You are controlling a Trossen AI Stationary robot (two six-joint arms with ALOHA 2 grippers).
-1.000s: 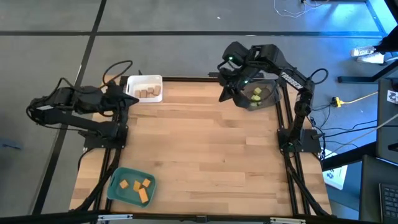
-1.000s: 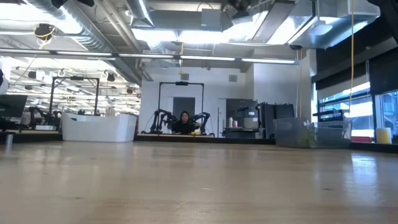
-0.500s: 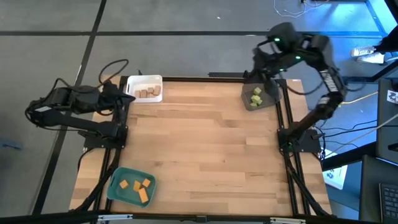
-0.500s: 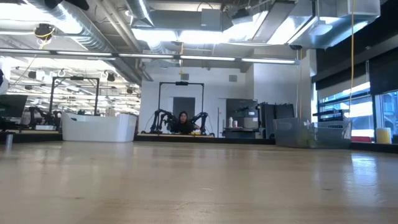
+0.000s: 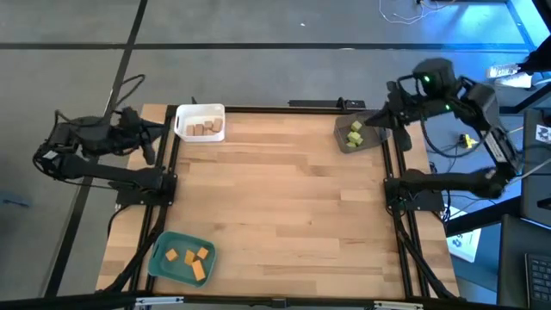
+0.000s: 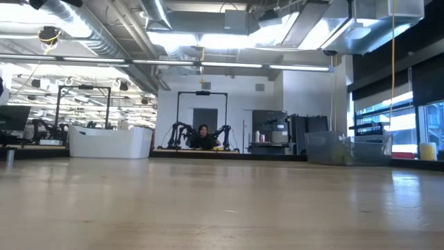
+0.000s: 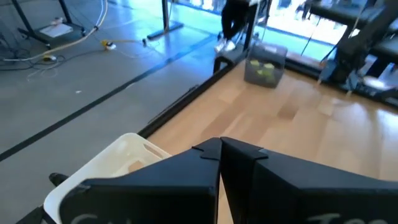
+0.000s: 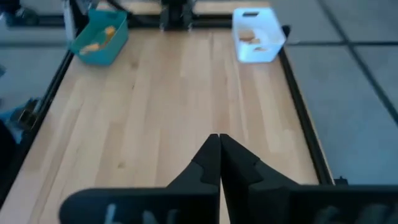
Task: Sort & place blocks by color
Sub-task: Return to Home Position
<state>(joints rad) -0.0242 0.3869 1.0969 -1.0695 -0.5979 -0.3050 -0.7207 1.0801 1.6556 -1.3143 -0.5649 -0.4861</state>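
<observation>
Light wooden worktop (image 5: 284, 207), seen from above: three trays are set at its corners, and no loose block is seen on the bare boards.

- White rectangular plastic tray (image 5: 200, 121): set at the corner beside the left arm. The small tan wooden blocks (image 5: 203, 128) are held in it, lying close together.
- Dark grey tray (image 5: 344, 142): set at the corner beside the right arm. The light green blocks (image 5: 355, 133) are held in it, bunched in the middle.
- Teal tray (image 5: 164, 263): set at the other corner on the left arm's side, well apart from both arms. The orange blocks (image 5: 189, 257) are held in it; about four are counted.

Left arm: folded outside the worktop's side rail. The left claw (image 7: 220, 146) is pointed toward the white tray, near it but apart. The two dark fingers are pressed flat together, with nothing between them.

Right arm: folded outside the opposite rail. The right claw (image 8: 219, 138) is held by the outer rim of the dark grey tray; whether the rim is touched cannot be told. Its fingers are likewise closed on each other and empty.

Table-height view: bare boards are seen with the white and dark grey trays beyond, with neither arm in frame. A person (image 6: 203, 135) is noted far back in the room.
</observation>
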